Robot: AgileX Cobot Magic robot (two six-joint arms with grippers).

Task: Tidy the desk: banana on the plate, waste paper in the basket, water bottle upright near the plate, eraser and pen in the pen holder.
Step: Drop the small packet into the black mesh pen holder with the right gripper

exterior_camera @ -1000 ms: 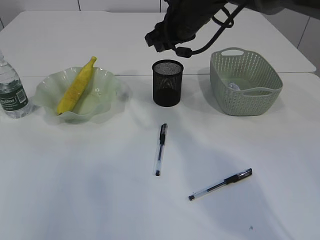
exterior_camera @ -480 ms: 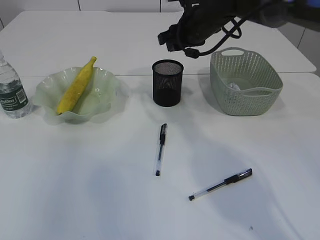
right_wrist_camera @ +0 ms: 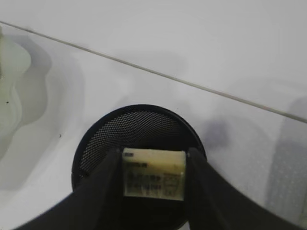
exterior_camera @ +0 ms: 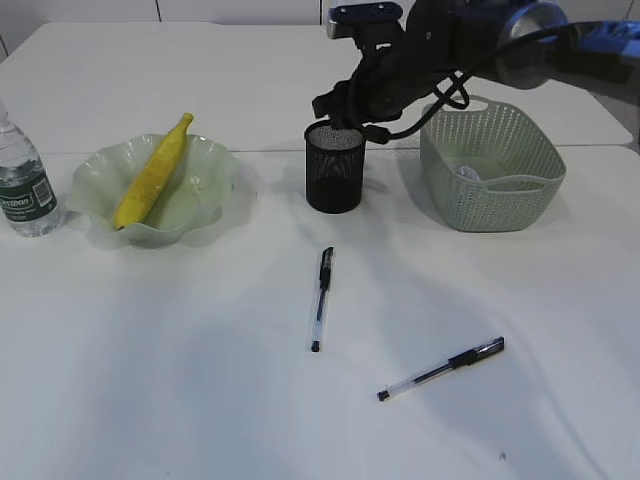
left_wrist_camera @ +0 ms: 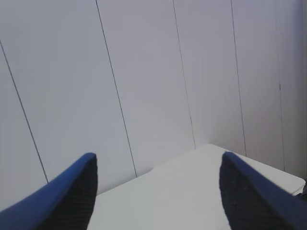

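My right gripper [right_wrist_camera: 153, 173] is shut on a cream eraser [right_wrist_camera: 154, 173] with printed text, held directly over the mouth of the black mesh pen holder [right_wrist_camera: 102, 136]. From the exterior view the right gripper [exterior_camera: 338, 108] hovers just above the pen holder [exterior_camera: 334, 175]. The yellow banana [exterior_camera: 153, 172] lies in the pale green plate [exterior_camera: 215, 205]. At the far left the water bottle [exterior_camera: 22, 180] stands upright. One pen [exterior_camera: 320, 298] and a second pen [exterior_camera: 441, 368] lie on the table. White paper [exterior_camera: 468, 172] sits in the basket [exterior_camera: 492, 205]. My left gripper [left_wrist_camera: 158, 191] is open and empty, aimed at the wall.
The basket stands just right of the pen holder, close under the right arm. The plate's wavy rim [right_wrist_camera: 7, 91] shows at the left of the right wrist view. A seam between two tables [right_wrist_camera: 230, 98] runs behind the holder.
The right arm has moved right and down with the eraser, from above and behind the pen holder to just over its mouth. Nothing else has moved.
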